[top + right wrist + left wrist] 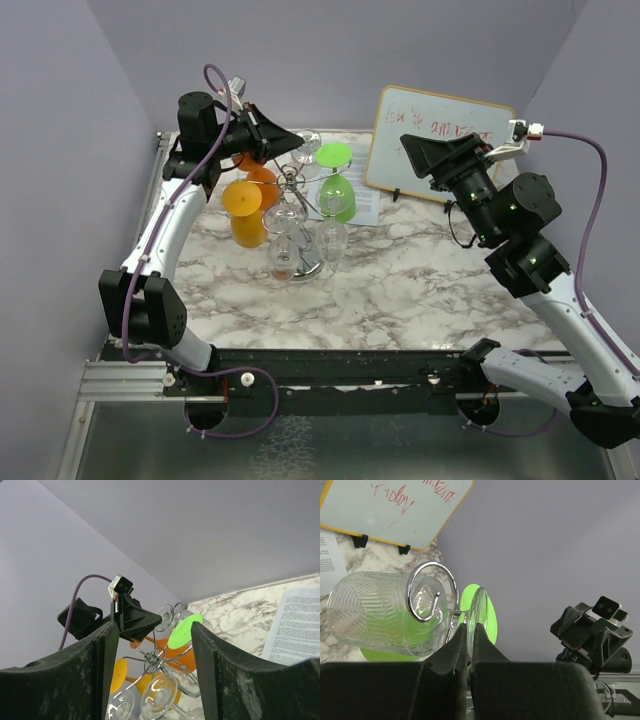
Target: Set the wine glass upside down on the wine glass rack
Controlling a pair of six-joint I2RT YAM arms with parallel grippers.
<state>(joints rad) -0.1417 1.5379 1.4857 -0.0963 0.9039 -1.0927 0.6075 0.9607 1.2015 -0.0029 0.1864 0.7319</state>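
Left fingers (451,652) clamp the wine glass (370,610) by its foot; right fingers (106,652) wide.

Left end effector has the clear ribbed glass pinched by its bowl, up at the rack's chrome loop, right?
Not by the bowl. The left wrist view shows the left end effector pinching the clear ribbed glass by its round foot, at the rack's chrome loop.

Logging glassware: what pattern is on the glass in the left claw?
Clear wine glass, herringbone ridges; left wrist view.
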